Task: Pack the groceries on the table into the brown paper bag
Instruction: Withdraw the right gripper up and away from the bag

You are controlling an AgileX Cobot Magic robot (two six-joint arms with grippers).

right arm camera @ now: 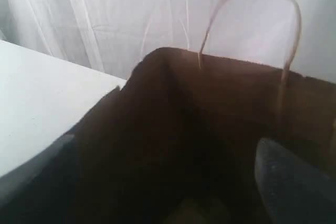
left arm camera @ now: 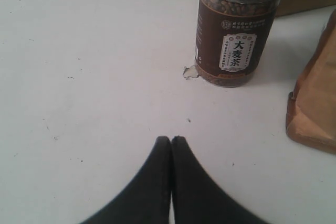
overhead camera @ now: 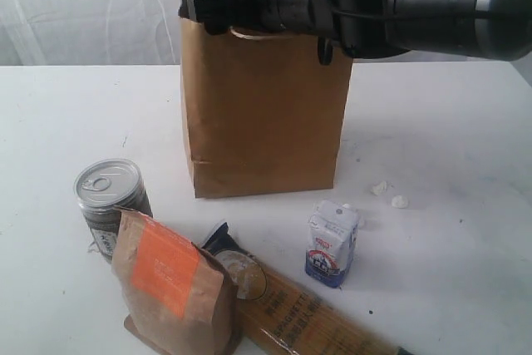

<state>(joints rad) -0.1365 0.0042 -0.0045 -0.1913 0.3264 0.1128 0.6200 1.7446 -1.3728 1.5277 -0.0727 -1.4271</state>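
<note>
Groceries are sitting on the table (overhead camera: 449, 139) in front of the brown paper bag (overhead camera: 262, 114), which is standing upright toward 12 o'clock. From the bag, the silver-topped can (overhead camera: 108, 197) is standing at 8 o'clock, with the brown pouch with orange label (overhead camera: 170, 288) just beside it at 7 o'clock. The small white-blue carton (overhead camera: 332, 243) is standing at 5 o'clock, and the long spaghetti packet (overhead camera: 291, 309) is lying at 6 o'clock. Two small white scraps (overhead camera: 389, 194) are lying at 4 o'clock. The right gripper (right arm camera: 163, 182) is hanging over the bag's open mouth, its blurred fingers (right arm camera: 294, 187) seemingly spread apart. The left gripper (left arm camera: 170, 140) is hovering over bare tabletop near the can, fingertips pressed together on nothing.
</note>
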